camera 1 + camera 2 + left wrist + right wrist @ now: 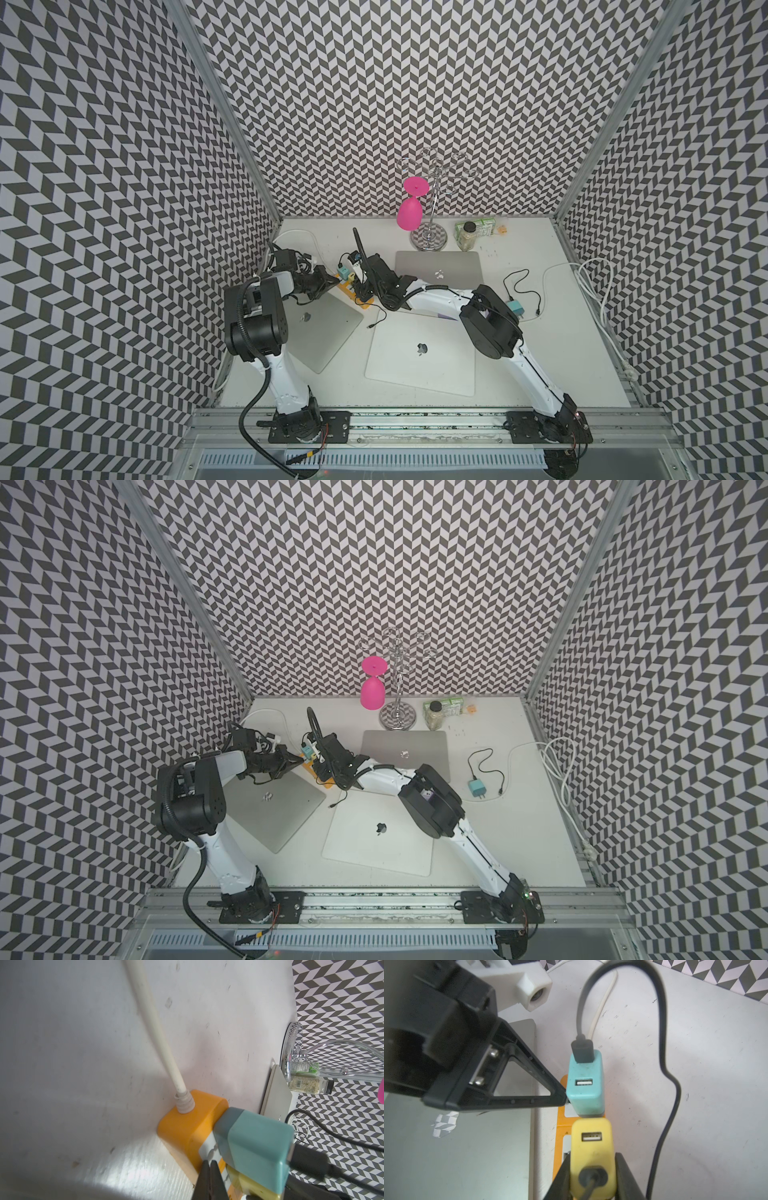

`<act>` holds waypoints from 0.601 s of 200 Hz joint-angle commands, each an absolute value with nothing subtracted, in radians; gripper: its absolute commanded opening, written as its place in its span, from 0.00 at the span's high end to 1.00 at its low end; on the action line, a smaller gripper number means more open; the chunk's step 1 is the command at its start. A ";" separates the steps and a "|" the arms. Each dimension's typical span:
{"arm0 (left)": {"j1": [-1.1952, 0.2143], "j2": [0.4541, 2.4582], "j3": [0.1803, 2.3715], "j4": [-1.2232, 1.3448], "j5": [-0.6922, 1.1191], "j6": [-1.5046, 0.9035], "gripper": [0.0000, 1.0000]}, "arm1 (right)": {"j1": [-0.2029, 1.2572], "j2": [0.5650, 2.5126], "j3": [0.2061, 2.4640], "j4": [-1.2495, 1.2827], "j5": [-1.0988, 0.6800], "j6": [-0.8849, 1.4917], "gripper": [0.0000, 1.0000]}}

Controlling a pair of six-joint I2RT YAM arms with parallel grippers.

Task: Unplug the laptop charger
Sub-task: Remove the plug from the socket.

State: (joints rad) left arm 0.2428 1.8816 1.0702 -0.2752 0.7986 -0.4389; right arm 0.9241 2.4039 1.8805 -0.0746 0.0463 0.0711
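An orange power strip (pixel 560 1126) lies on the table between two laptops. A teal charger (pixel 584 1084) and a yellow charger (pixel 591 1147) are plugged into it side by side, each with a black cable. My right gripper (pixel 593 1156) is shut on the yellow charger, one finger against each side. My left gripper (pixel 209 1164) is shut on nothing, its tips resting on the strip (pixel 187 1126) right beside the teal charger (pixel 255 1147). In both top views the two grippers (pixel 334 281) (pixel 361 278) meet over the strip (pixel 309 766).
Three closed laptops lie around the strip (pixel 438 270) (pixel 324 328) (pixel 419 353). A second teal charger (pixel 516 311) with a black cable sits at the right. A glass rack (pixel 428 239) holding a pink glass (pixel 410 212) and a spice jar (pixel 467 237) stand at the back. The strip's white cord (pixel 153 1022) runs back left.
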 commanded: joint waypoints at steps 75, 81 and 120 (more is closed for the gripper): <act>0.250 1.899 1.037 -0.261 0.766 -0.428 1.00 | 0.933 2.372 1.870 -0.007 0.062 0.075 0.85; 0.250 1.900 1.037 -0.261 0.767 -0.428 1.00 | 0.932 2.364 1.862 0.005 0.060 0.083 0.86; 0.250 1.904 1.027 -0.258 0.767 -0.425 1.00 | 0.933 2.368 1.882 0.002 0.046 0.104 0.88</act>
State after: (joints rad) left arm 0.2428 1.8835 1.0565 -0.2466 0.8009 -0.4385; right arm 0.9291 2.4016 1.8729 -0.0620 0.0566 0.0746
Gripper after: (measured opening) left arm 0.048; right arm 0.271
